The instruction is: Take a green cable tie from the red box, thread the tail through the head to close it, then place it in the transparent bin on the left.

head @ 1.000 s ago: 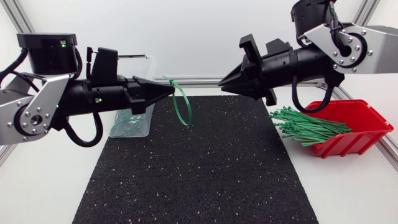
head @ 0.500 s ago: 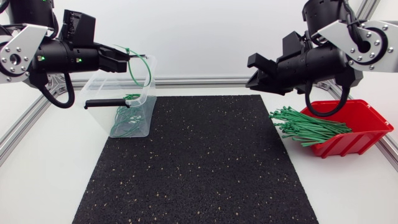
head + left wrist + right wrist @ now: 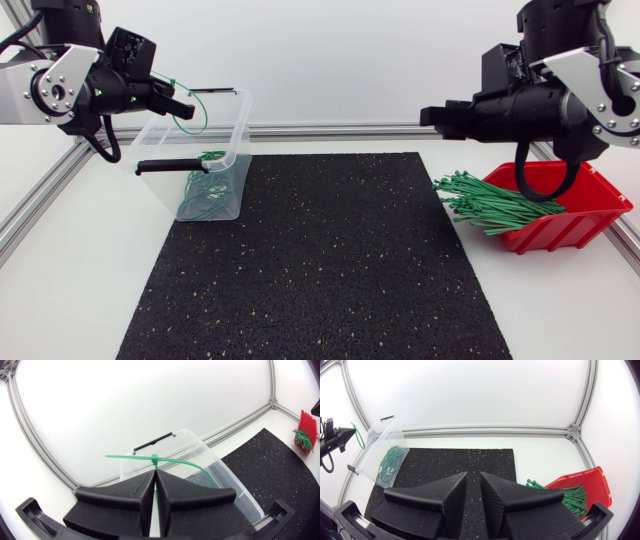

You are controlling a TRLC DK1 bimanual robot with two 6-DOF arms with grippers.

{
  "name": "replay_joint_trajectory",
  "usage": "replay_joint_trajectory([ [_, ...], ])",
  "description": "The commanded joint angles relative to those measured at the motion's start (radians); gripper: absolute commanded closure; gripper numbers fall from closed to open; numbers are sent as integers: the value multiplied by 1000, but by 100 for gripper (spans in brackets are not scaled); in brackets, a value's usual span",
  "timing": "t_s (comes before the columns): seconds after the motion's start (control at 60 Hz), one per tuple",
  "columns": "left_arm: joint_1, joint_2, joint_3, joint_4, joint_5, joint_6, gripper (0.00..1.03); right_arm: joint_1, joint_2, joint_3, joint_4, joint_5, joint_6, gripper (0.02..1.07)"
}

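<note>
- Mat (image 3: pixel 320 260) nearest.
- Box (image 3: pixel 590 200) at the mat's right edge, with spare ties (image 3: pixel 490 205) sticking out of its open front.
- Bin (image 3: pixel 228 150) at the mat's far left corner. Green ties (image 3: pixel 200 190) are seen lying inside.
- Left gripper (image 3: pixel 190 103) is held above the bin. Its fingers are pressed together on the tie (image 3: pixel 200 112), pinched just under the head. The tail is through and pokes out sideways, and the loop hangs over the opening. The tie is judged closed.
- Right gripper (image 3: pixel 430 114) is held high over the mat's far edge, near the box. Its fingers are slightly apart and nothing is held.

Step in hand is judged to be the drop, the last of the task.

- The loop should be brought well inside the rim line and lowered before release, since it hangs near a wall and could be caught on the rim.
- The fingers should be parted fully in 1 move, because a light tie may cling to a pad.
- A straight lift is advised afterwards, so the tie is not dragged out.
</note>
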Motion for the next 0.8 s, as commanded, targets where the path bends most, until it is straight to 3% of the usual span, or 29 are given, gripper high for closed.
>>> replay_joint_trajectory([
  [0.0, 7, 34, 25, 17, -23, 40, 95, 3, -26, -46, 22, 17, -32, 82],
  [0.1, 3, 32, 7, 34, -44, 51, 83, 5, -47, -89, 75, 29, -51, 82],
  [0.183, 0, 29, -9, 69, -99, 63, 35, 6, -67, -116, 102, 44, -63, 82],
  [0.217, 2, 29, -13, 72, -101, 68, 14, 11, -76, -127, 103, 46, -63, 74],
  [0.25, 2, 27, -18, 75, -104, 70, 4, 11, -84, -133, 102, 47, -63, 65],
  [0.283, 5, 23, -30, 92, -104, 71, 4, 11, -99, -142, 97, 46, -63, 56],
  [0.333, 7, 14, -42, 107, -110, 74, 4, 14, -119, -152, 102, 47, -63, 56],
  [0.367, 8, 4, -55, 121, -110, 74, 4, 14, -132, -165, 105, 46, -63, 50],
  [0.433, 11, -29, -85, 152, -109, 77, 4, 17, -159, -196, 112, 46, -63, 14],
  [0.45, 11, -34, -88, 152, -109, 77, 4, 17, -165, -199, 112, 46, -61, 11],
  [0.517, 13, -65, -107, 153, -109, 77, 4, 19, -193, -228, 131, 43, -63, 6],
  [0.6, 13, -111, -141, 163, -109, 86, 4, 3, -208, -227, 140, 90, -89, 6],
  [0.783, 13, -207, -213, 175, -105, 83, 4, -40, -241, -245, 158, 90, -110, 6],
])
